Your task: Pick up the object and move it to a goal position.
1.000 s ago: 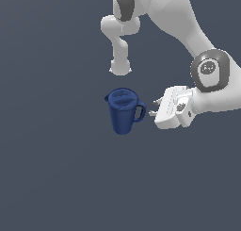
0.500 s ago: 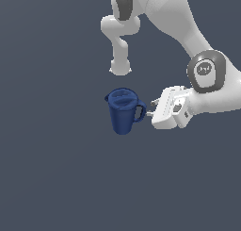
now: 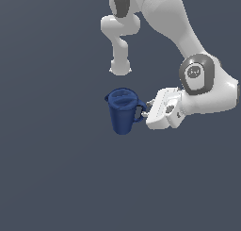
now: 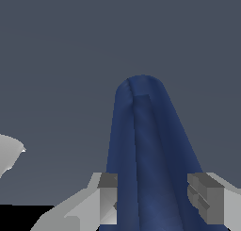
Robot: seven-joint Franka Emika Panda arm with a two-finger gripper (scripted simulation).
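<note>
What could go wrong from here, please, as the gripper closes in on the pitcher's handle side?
1. The gripper approaches sideways at the loop handle; closing on that thin loop alone could let the tall pitcher swing or twist when lifted.
2. In the wrist view the fingers sit close to the pitcher, so a slight misalignment might nudge it over before closing.

A plain, matte slate-grey ground (image 3: 52,178) fills both views from edge to edge, evenly and softly lit, smooth and unmarked, with no seam between floor and wall to be made out, and only a black patch in one corner of the wrist view (image 4: 19,218).
</note>
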